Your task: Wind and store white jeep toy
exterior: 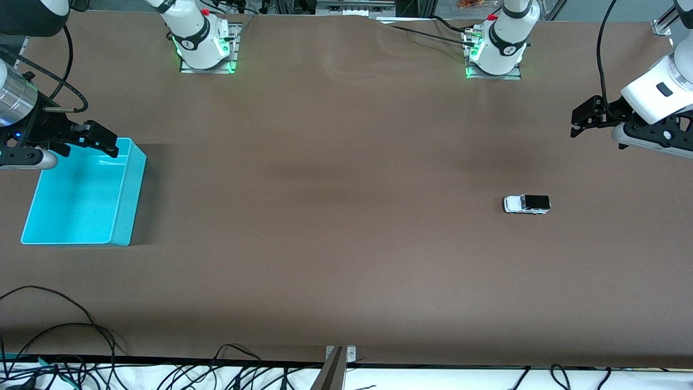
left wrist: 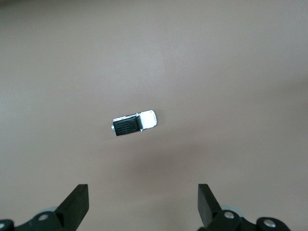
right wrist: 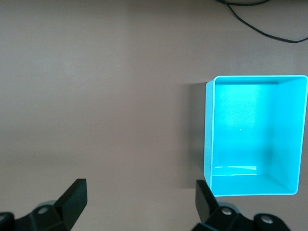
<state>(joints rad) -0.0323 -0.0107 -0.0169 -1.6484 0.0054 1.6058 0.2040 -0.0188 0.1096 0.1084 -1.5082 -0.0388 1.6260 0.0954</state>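
The white jeep toy [exterior: 527, 204], tiny, with a black roof section, sits alone on the brown table toward the left arm's end; it also shows in the left wrist view [left wrist: 134, 123]. My left gripper [exterior: 583, 118] hangs open and empty in the air over the table at that end, apart from the toy; its fingers [left wrist: 77, 202] show spread wide. The turquoise bin [exterior: 86, 195] stands empty at the right arm's end and shows in the right wrist view [right wrist: 255, 134]. My right gripper [exterior: 100, 140] is open and empty over the bin's rim.
The brown table [exterior: 335, 216] spreads wide between the toy and the bin. Black cables [exterior: 65, 346] lie along the table edge nearest the front camera. The two arm bases [exterior: 204, 40] stand along the edge farthest from that camera.
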